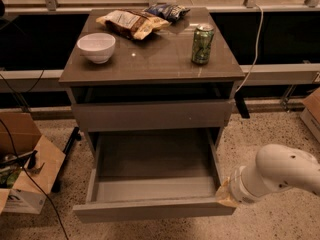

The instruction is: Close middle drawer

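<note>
- The pincer (224,196) is sitting low at my right, at the end of the white arm, pressing up against the right front corner of the pulled-out drawer; I cannot tell whether it is spread or pressed together.
- The middle drawer (155,176) is hanging fully extended out of the cabinet, nearest the floor, with nothing showing in its grey box and its slim plain front facing me.
- I am judging it light and stiff, likely to roll in freely. With no handle to catch, a flat push on the front panel is looking best, nearer the middle than the corner, since a push at one end may be twisting it in its runners.
- A cardboard box (25,184) is resting on the floor at the left, well apart from the drawer.
- Above it, a taller drawer front (152,115) is sitting shut.
- Farther back, the bench (155,64) top is carrying a white bowl (96,47), a green can (202,44) and two snack bags (131,23), all well apart from the work.
</note>
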Controlling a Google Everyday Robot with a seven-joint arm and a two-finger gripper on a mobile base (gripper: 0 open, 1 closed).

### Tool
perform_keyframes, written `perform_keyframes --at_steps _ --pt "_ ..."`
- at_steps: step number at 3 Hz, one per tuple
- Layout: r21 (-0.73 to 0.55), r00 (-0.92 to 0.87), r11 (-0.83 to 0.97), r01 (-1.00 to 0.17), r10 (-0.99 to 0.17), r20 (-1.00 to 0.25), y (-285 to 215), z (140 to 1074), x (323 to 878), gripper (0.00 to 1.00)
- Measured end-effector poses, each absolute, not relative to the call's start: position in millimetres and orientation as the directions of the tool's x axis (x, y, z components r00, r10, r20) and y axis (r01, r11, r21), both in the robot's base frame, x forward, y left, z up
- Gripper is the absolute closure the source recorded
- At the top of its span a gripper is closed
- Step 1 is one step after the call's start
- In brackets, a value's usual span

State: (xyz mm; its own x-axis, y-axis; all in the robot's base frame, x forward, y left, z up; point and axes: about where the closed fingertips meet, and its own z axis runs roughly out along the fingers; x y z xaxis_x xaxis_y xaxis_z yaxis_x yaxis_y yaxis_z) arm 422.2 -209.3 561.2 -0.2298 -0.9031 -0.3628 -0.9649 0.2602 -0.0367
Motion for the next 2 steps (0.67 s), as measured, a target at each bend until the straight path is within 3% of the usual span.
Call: perform_keyframes --at_steps 2 --pt "0.078 -0.308 0.301 -0.95 -0.877 -0.368 -211 479 416 1.0"
